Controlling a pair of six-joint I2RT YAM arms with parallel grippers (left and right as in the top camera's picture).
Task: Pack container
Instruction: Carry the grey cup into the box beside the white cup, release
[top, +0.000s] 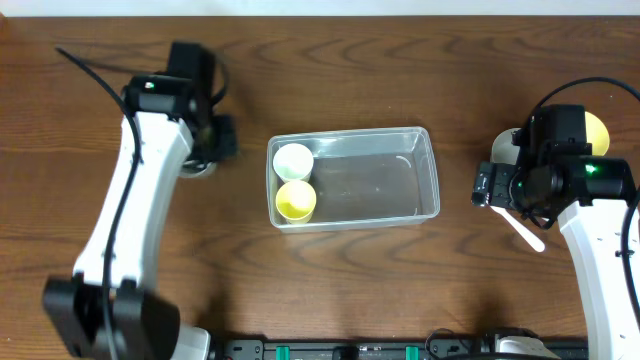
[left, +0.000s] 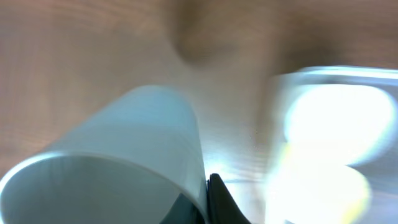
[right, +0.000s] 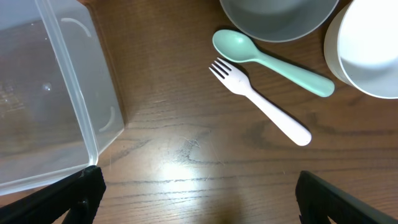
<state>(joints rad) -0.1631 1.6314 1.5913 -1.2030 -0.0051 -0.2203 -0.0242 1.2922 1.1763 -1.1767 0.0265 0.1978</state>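
Observation:
The clear container lies at the table's middle, with a white cup and a yellow cup at its left end. My left gripper is left of the container, shut on the wall of a pale grey cup. In the left wrist view one dark finger of the gripper presses that cup; the container is a bright blur at right. My right gripper is open and empty over the white fork, just right of the container's corner.
A white fork and a mint spoon lie on the wood right of the container. A grey cup and a yellow cup stand beyond them. The fork's handle shows under the right arm.

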